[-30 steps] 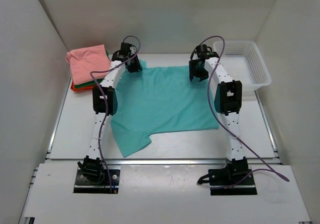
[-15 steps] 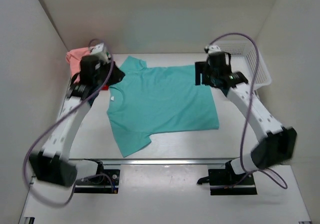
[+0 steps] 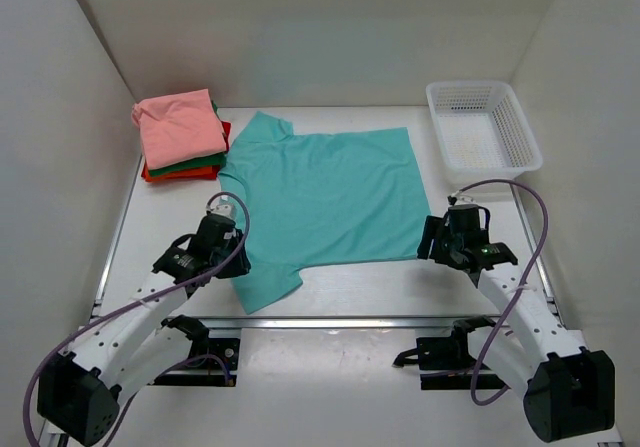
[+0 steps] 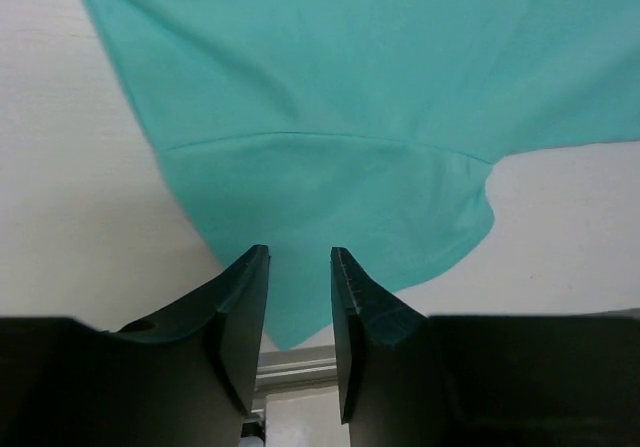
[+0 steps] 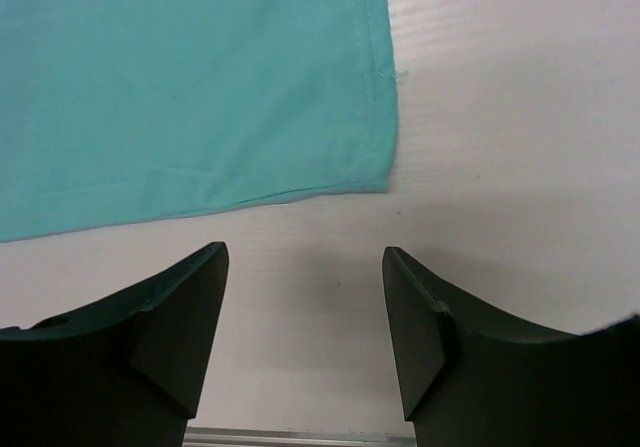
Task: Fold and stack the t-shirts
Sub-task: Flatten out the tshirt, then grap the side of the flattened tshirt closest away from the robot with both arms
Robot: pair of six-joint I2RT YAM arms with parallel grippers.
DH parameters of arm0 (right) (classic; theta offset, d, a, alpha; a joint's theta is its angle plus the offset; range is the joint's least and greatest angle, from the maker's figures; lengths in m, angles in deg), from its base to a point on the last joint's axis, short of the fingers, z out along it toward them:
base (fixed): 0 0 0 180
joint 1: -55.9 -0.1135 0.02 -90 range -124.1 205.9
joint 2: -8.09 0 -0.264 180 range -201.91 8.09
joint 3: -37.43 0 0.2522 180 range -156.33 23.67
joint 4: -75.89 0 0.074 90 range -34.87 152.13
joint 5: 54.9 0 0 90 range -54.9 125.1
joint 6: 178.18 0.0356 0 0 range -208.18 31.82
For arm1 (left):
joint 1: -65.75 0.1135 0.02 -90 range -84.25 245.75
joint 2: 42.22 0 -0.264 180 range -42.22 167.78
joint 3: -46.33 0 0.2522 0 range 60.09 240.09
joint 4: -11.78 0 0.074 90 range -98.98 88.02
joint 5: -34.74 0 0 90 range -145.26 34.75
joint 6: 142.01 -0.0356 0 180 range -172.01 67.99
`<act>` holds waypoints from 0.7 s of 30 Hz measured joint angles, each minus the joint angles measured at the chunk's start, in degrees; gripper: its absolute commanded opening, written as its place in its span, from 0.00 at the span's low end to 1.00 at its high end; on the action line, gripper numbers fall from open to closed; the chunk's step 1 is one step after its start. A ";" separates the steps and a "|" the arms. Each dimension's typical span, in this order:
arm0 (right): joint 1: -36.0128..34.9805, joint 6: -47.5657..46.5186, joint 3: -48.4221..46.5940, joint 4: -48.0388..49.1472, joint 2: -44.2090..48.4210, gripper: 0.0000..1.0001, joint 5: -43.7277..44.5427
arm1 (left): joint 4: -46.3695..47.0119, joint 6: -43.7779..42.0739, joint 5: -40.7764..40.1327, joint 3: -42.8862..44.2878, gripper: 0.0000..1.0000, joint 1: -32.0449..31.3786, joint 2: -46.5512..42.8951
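Note:
A teal t-shirt (image 3: 320, 192) lies spread flat mid-table, collar to the left and hem to the right. Folded t-shirts are stacked at the back left (image 3: 180, 132), salmon-pink on top of green and red-orange. My left gripper (image 3: 235, 259) hovers over the shirt's near sleeve (image 4: 340, 207). Its jaws (image 4: 300, 252) stand a narrow gap apart with nothing between them. My right gripper (image 3: 440, 239) hangs wide open (image 5: 305, 249) over bare table. It is just short of the shirt's near right hem corner (image 5: 380, 172) and touches no cloth.
A white mesh basket (image 3: 485, 132) stands at the back right. A metal rail (image 3: 330, 320) runs along the table's near edge, close under both grippers. White walls close in the left, right and back sides.
Both arms have swung back from the shirt's far edge to its near edge. The shirt now lies flat with its far sleeve spread out.

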 measured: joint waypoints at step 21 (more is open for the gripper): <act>3.41 -3.58 -6.51 9.33 -14.62 0.67 -7.26 | -0.68 5.38 -4.07 -0.87 0.48 -4.09 21.79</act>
